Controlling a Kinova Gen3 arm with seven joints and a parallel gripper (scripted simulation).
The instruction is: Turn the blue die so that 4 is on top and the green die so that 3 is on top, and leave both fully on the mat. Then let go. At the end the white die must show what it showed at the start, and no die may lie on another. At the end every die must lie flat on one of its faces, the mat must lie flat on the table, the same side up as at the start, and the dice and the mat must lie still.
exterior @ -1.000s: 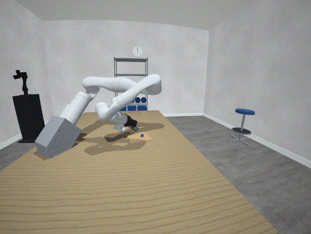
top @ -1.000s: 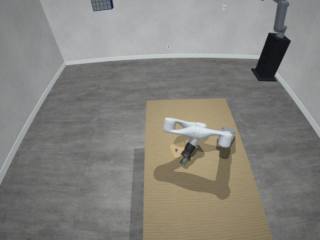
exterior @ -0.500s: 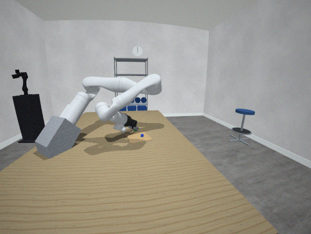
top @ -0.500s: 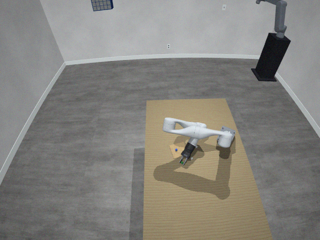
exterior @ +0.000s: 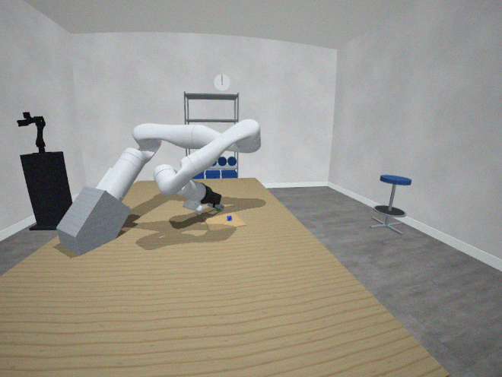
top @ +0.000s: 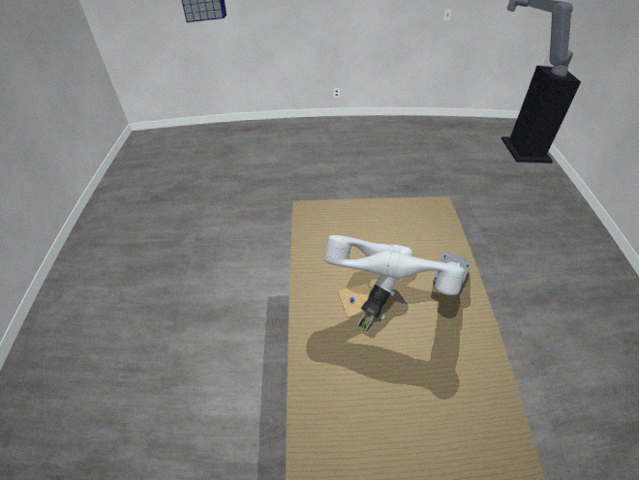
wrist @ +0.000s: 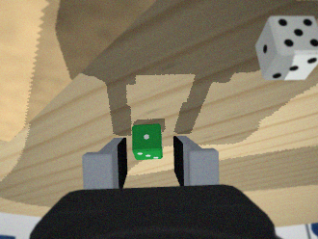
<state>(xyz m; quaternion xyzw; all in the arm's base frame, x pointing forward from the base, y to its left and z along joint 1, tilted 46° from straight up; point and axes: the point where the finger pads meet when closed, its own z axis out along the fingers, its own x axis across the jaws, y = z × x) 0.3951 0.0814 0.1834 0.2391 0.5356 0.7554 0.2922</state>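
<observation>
The green die (top: 363, 325) (exterior: 218, 210) (wrist: 146, 139) lies in the gap between the fingers of the claw (top: 364, 326) (exterior: 219, 207) (wrist: 150, 154), on the surface (top: 412, 438) (exterior: 243, 304) (wrist: 96, 111) and off the mat (top: 348, 306) (exterior: 217, 223) (wrist: 16, 63). The claw is partly spread and pinches nothing; in the wrist view a gap shows on either side of the die, the narrower on that view's left. Being a cube, the die has no long axis; its side faces appear roughly square to the pads. With a single arm, there is no nearer hand to choose.

The wrist view shows one pip on the broad face and three on the foreshortened face toward the claw. From the tilt of that view, the three is probably uppermost, though this needs checking. If so, the next job would be carrying the die to the mat without rolling it.

The mat lies to that view's left, with the blue die (top: 351, 299) (exterior: 229, 217) upon it, so the green one needs a spot beside it. The blue die's top number is too small to read. The white die (top: 382, 316) (wrist: 291, 45) stands clear of the fingers, at the wrist view's upper right; a swing that way could knock it.
</observation>
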